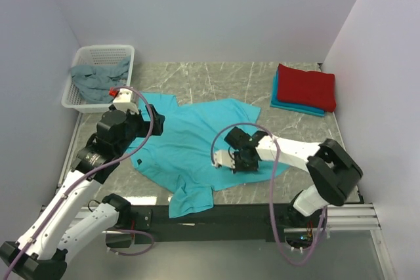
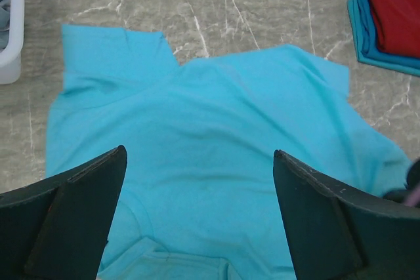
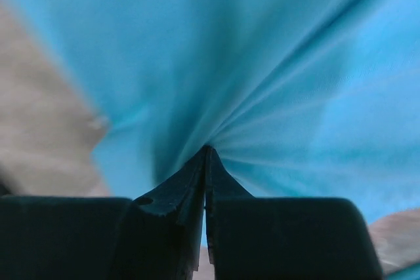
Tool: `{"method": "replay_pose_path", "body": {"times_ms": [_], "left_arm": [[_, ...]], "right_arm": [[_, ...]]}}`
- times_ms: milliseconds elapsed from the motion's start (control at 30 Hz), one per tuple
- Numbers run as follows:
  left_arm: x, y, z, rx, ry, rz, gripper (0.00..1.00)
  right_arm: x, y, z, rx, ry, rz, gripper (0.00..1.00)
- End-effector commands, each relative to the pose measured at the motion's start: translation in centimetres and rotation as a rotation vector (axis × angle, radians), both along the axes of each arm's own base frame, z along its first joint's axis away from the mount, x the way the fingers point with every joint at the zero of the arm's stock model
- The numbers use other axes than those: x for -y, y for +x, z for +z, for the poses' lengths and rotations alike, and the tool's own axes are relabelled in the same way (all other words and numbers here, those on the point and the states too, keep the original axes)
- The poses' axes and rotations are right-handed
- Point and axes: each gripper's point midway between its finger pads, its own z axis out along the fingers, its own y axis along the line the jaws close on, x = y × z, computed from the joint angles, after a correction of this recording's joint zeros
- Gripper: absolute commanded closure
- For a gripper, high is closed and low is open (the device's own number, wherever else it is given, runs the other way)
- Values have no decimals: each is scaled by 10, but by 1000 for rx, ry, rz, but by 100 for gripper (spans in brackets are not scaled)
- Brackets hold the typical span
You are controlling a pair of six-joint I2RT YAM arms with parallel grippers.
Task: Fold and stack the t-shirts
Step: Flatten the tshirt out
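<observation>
A bright turquoise t-shirt lies spread and rumpled on the marble table, one sleeve hanging over the near edge. My right gripper is at its right part and is shut on a pinch of the cloth. In the right wrist view, folds of the turquoise t-shirt fan out from the closed tips of the right gripper. My left gripper hovers over the shirt's left side. The left wrist view shows the left gripper wide open above the turquoise t-shirt, holding nothing.
A folded red t-shirt lies on a folded turquoise-blue one at the back right. A white perforated basket at the back left holds a grey-blue t-shirt. White walls close in on three sides.
</observation>
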Motion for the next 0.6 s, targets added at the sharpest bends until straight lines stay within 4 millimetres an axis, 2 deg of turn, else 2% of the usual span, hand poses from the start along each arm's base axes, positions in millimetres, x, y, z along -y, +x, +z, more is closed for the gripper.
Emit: {"method": "replay_pose_path", "body": {"times_ms": [0, 67, 133, 167, 200, 233, 267, 300, 333, 367, 433, 467, 500, 567], "left_arm": [[-1, 3, 2, 27, 31, -13, 1], [2, 6, 2, 30, 36, -26, 1], [5, 9, 2, 32, 45, -42, 1], [7, 10, 3, 34, 48, -50, 1], [7, 12, 5, 38, 54, -48, 1], [7, 14, 4, 38, 73, -52, 1], [6, 16, 4, 39, 85, -51, 1], [5, 18, 5, 42, 96, -45, 1], [5, 21, 2, 40, 121, -49, 1], [5, 23, 1, 41, 133, -53, 1], [5, 25, -9, 36, 175, -67, 1], [6, 27, -8, 49, 177, -70, 1], [4, 28, -17, 41, 193, -65, 0], [2, 30, -22, 47, 208, -57, 0]], "right_arm": [[27, -57, 9, -176, -42, 10, 91], [26, -64, 19, -189, -12, 25, 90], [18, -49, 32, -111, 31, -16, 84], [17, -34, 40, -51, 48, -60, 80], [16, -11, 55, 15, 119, -169, 76], [17, 7, 67, 45, 168, -243, 75], [5, 31, 96, 76, 283, -294, 74], [21, 61, 107, 115, 340, -447, 71], [24, 77, 118, 133, 388, -496, 69], [17, 97, 132, 136, 463, -516, 68], [28, 125, 146, 154, 530, -593, 67], [29, 133, 147, 148, 556, -617, 67], [22, 143, 144, 115, 612, -645, 67], [25, 159, 147, 104, 671, -694, 66]]}}
